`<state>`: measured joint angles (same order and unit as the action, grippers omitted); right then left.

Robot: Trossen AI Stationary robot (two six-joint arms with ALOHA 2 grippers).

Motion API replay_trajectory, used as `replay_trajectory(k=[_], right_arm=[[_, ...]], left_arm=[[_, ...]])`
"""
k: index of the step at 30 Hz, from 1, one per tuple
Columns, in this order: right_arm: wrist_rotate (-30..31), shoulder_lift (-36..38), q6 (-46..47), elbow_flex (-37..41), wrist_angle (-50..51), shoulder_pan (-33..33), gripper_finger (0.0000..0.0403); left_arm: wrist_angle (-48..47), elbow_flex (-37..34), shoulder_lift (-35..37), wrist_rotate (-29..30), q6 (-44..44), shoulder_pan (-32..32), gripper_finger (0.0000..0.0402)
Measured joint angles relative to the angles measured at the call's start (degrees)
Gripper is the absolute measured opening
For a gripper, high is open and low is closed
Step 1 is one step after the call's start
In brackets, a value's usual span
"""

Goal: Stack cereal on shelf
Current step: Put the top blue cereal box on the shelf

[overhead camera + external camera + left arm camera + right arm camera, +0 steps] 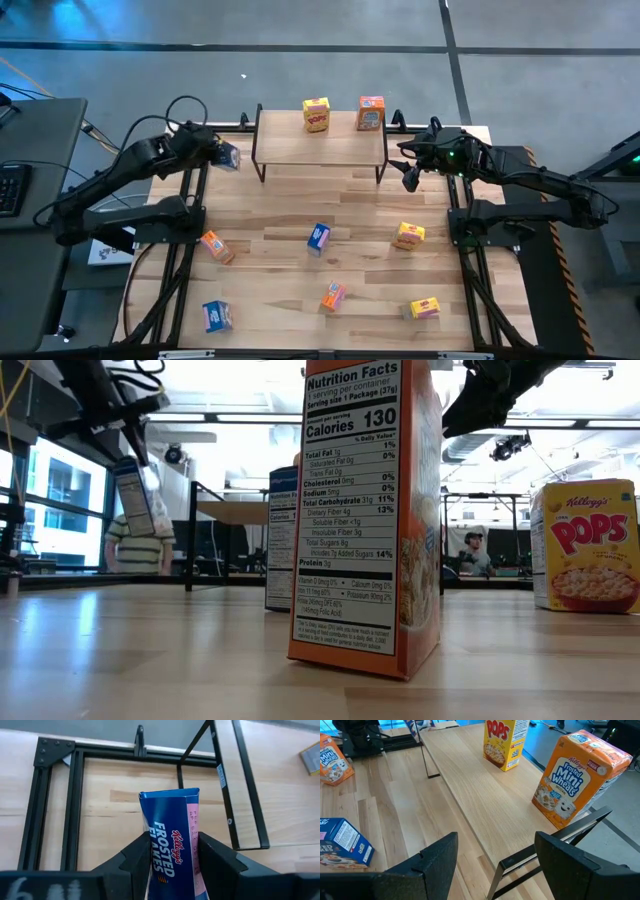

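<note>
The shelf (320, 143) stands at the table's far middle, with a yellow cereal box (316, 114) and an orange one (370, 112) upright on its wooden top. My left gripper (220, 154) is shut on a blue cereal box (230, 156) in the air left of the shelf; the box also shows in the low view (133, 495). My right gripper (410, 172) is open and empty by the shelf's right end; its wrist view (495, 865) looks along the shelf top (480, 795). My left gripper pinches the blue box between its two fingers (137, 855), on two opposite sides near its upper end (172, 865). The fingers come from above, pointing down. The box hangs below them, lifted clear of the table and slightly tilted.
Loose boxes stand or lie on the table: orange (215, 246), blue (319, 238), yellow (409, 236), orange (333, 296), yellow (424, 308), blue (216, 316). The left end of the shelf top is bare. People show in the room behind the table.
</note>
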<state>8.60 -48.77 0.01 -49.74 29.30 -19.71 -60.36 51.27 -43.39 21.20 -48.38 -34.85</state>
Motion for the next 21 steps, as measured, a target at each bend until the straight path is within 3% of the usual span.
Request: replay_trajectory(k=[14,21], right_arm=[[0.0,0.0,0.0,0.0,0.0,0.0,0.0257],[0.0,0.0,0.0,0.0,0.0,0.0,0.0257]], left_arm=[[1.1,0.0,3.8,0.0,1.3,0.0,0.0118],[7.2,0.1,5.9,0.7,6.9,0.0,0.0109]])
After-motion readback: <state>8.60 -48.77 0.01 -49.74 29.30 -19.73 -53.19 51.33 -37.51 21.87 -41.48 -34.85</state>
